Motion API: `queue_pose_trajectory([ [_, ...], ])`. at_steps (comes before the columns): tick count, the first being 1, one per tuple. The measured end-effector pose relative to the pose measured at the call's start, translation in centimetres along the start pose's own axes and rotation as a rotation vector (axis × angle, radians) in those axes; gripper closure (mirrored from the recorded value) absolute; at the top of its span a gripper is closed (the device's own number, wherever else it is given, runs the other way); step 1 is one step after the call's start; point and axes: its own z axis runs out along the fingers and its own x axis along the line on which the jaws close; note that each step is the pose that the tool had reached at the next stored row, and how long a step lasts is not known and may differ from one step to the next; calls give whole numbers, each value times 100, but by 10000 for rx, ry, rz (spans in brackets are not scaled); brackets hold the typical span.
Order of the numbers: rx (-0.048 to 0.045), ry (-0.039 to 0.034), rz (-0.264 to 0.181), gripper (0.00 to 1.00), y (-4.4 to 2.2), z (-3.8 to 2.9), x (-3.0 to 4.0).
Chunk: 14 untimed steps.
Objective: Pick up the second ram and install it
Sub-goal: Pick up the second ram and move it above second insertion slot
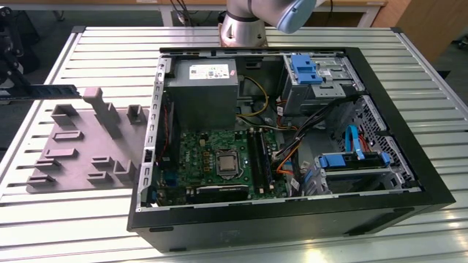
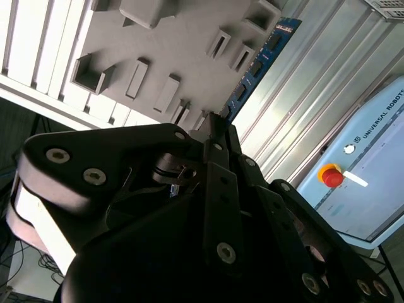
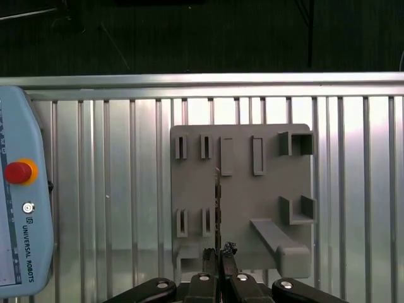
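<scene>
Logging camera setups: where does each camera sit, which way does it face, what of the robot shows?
Exterior view: off the arm, looking down on the open computer case and grey tray; the arm shows.
First wrist view: on the arm, looking straight down past the gripper onto the tray.
Second wrist view: on the arm, slanting along the gripper.
Shared by both wrist views: ram stick in the shut gripper, tray, pendant.

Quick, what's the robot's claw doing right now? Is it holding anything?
Gripper: closed on the second ram, holding it over the grey holder tray.
</scene>
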Motion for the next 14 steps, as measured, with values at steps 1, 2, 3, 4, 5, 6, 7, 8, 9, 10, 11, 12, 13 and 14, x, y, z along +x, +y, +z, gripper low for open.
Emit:
queue_pose_trajectory([
  [1, 0, 0, -1, 86, -8, 0, 0],
  [2, -1, 1, 0, 86, -17, -1, -1],
  [3, -1, 1, 0, 86, -24, 0, -1],
  [4, 0, 0, 0, 86, -32, 0, -1],
  [5, 0, 0, 0, 86, -42, 0, -1],
  [6, -1, 0, 0, 86, -50, 0, -2],
  [7, -1, 0, 0, 86, -59, 0, -2],
  [8, 0, 0, 0, 86, -68, 0, -2],
  [9, -1, 0, 0, 86, -77, 0, -2],
  [10, -1, 0, 0, 86, -97, 0, -3],
  [11, -2, 1, 0, 86, -107, 0, -3],
  [12, -1, 0, 0, 86, -119, 1, -4],
  [13, -1, 0, 0, 86, -130, 1, -4],
  [14, -1, 0, 0, 86, -140, 1, -4],
])
